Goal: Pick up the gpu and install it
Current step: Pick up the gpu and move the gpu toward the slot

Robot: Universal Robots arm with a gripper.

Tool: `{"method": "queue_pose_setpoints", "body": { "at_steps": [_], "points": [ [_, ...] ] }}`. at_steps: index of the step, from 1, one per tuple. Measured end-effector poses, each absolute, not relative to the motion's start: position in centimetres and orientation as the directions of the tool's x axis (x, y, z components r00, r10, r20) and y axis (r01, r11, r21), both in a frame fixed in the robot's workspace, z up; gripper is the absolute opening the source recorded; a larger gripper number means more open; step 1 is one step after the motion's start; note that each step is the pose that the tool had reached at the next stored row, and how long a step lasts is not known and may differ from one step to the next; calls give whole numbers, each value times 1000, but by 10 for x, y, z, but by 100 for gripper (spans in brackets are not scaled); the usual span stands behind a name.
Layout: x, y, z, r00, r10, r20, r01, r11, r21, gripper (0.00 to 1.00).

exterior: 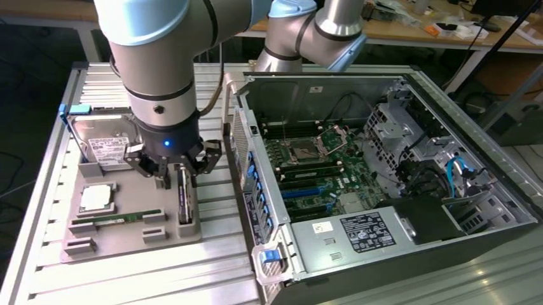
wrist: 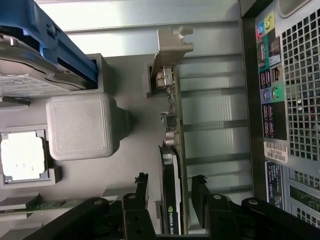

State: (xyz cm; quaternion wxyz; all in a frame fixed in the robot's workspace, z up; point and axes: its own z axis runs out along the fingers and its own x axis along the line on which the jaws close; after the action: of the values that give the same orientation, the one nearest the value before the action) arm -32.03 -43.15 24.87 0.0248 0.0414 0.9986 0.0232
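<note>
Looking at the exterior view, you see the gripper (exterior: 175,171) hanging low over the gpu (exterior: 183,203). The card stands on edge in a slot of the grey parts tray (exterior: 127,246) at the exterior view's left, just beside the open computer case (exterior: 475,190). That view also gives you the motherboard (exterior: 314,168) inside the case. On the tray lie the hard drive (exterior: 106,143), the processor (exterior: 96,197) and the memory stick (exterior: 114,220). The wrist view gives you what the arm hides: the black fingers (wrist: 142,200) stand wide apart on either side of the gpu (wrist: 173,130), with a gap on each side, gripping nothing. It shows the card's silver bracket (wrist: 169,47) at the end away from the gripper, and the case's rear port panel (wrist: 272,90). Everything rests on a slatted aluminium table (exterior: 144,283), with cluttered workbenches (exterior: 441,28) behind.
</note>
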Motion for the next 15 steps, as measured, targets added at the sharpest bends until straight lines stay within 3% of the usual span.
{"method": "queue_pose_setpoints", "body": {
  "at_steps": [15],
  "points": [
    [-320, -432, 243, -995, 84, -48, 82, 995, 48, 48]
  ]
}}
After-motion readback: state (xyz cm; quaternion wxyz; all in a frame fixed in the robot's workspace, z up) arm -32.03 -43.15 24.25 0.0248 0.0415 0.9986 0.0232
